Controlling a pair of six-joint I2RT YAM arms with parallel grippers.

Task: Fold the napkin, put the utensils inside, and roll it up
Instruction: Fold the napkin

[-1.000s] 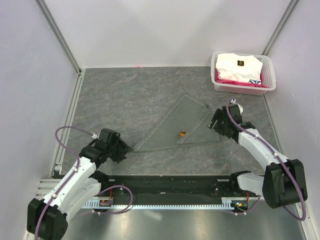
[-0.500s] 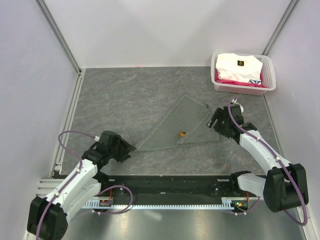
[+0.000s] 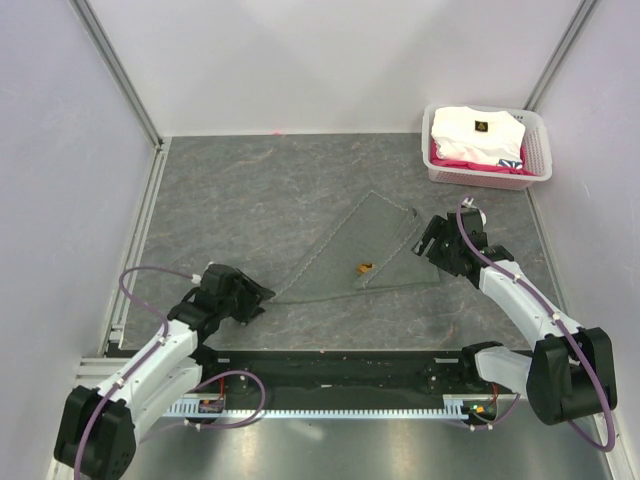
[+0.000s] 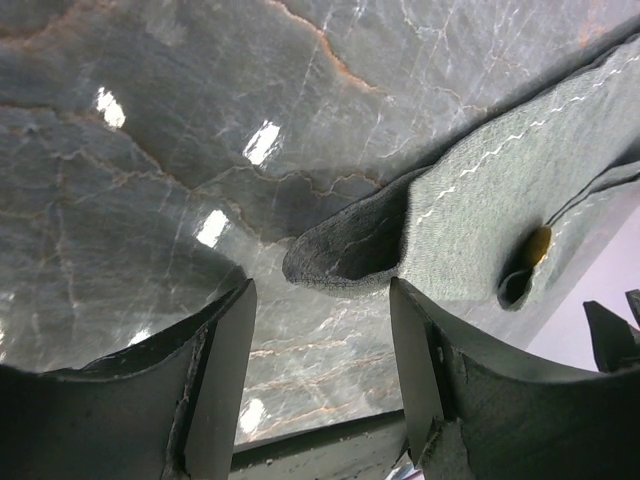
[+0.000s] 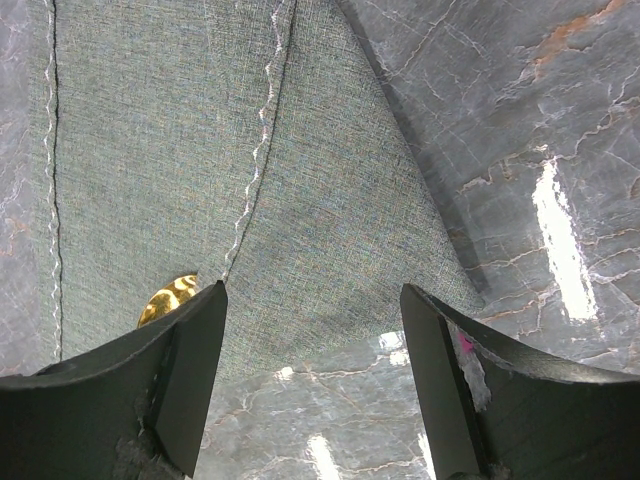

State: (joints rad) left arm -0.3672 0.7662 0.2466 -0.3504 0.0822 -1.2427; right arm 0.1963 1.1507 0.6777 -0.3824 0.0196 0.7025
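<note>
The grey-green napkin (image 3: 365,255) lies folded into a long triangle on the grey tabletop, one layer over the other. The gold spoon (image 3: 366,267) peeks out from under the upper layer near the middle. My left gripper (image 3: 258,297) is open and empty, just short of the napkin's raised left tip (image 4: 345,250). My right gripper (image 3: 428,248) is open and empty above the napkin's right corner (image 5: 330,230). The spoon's gold bowl (image 5: 168,298) shows beside its left finger (image 5: 185,375).
A white basket (image 3: 538,160) with a folded white garment (image 3: 476,133) on pink cloth stands at the back right. White walls close in the table on three sides, with a metal rail (image 3: 140,235) along the left edge.
My left gripper has come down a little and moved in toward the napkin's left tip. My right gripper has barely moved. The napkin lies as before.
</note>
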